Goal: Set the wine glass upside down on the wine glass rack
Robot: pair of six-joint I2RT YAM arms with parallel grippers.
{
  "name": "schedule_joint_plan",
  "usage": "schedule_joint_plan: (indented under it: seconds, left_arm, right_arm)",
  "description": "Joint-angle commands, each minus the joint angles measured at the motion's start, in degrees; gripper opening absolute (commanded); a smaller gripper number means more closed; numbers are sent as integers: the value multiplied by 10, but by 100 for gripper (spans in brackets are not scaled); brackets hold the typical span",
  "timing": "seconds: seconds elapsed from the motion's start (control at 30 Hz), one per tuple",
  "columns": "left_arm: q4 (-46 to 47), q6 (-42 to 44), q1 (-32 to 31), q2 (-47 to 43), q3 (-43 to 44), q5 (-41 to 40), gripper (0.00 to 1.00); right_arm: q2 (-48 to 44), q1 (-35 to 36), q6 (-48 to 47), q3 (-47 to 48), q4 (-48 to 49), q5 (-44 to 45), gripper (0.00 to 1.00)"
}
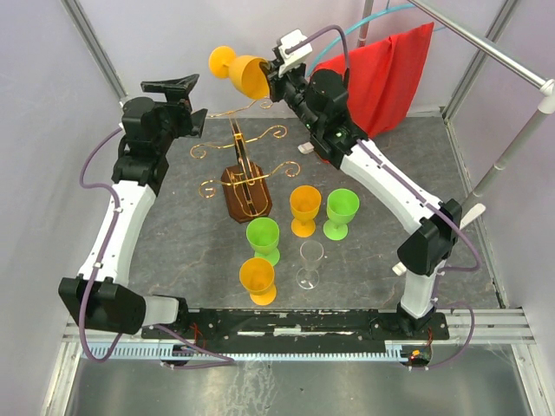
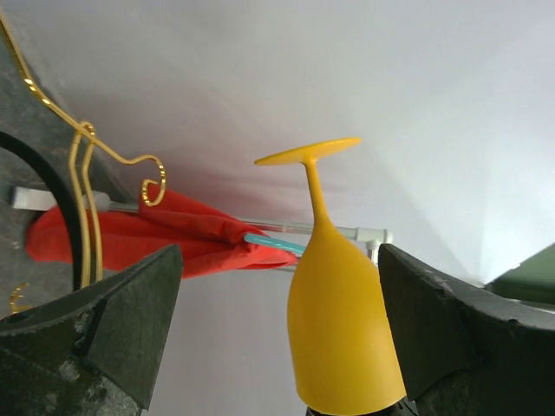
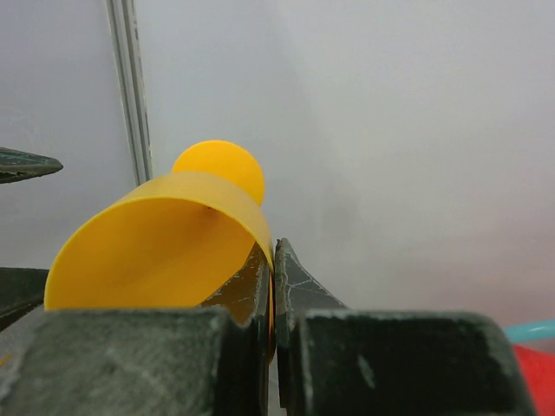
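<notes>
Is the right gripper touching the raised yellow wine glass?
Touching. The right wrist view shows the right gripper with its fingers shut on the rim of the yellow wine glass, the bowl wall pinched between them.

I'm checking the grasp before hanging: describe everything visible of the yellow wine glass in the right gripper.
The yellow wine glass looks like smooth, glossy plastic: deep bowl, thin stem, flat round foot, apparently intact. It hangs in the air beyond the wine glass rack, tilted, foot pointing away from the right gripper, which is shut on the bowl's rim, one finger inside, one outside. Nothing else touches it.
</notes>
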Motion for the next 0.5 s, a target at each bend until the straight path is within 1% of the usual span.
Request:
schedule_joint_plan:
  seconds: [0.0,0.3,0.47]
  left_arm:
    - [59,-45,-3,-32,-10,-19,99]
    - [66,-49,-4,-35,-22,-18,91]
    - [72,-53,-4,-53,-43,-23,85]
  right_arm:
    - [-4,20,-11,3,71,16,1]
    - [0,72,-15,-19,69,26,1]
    - [-3,92,-9,-39,73,25,1]
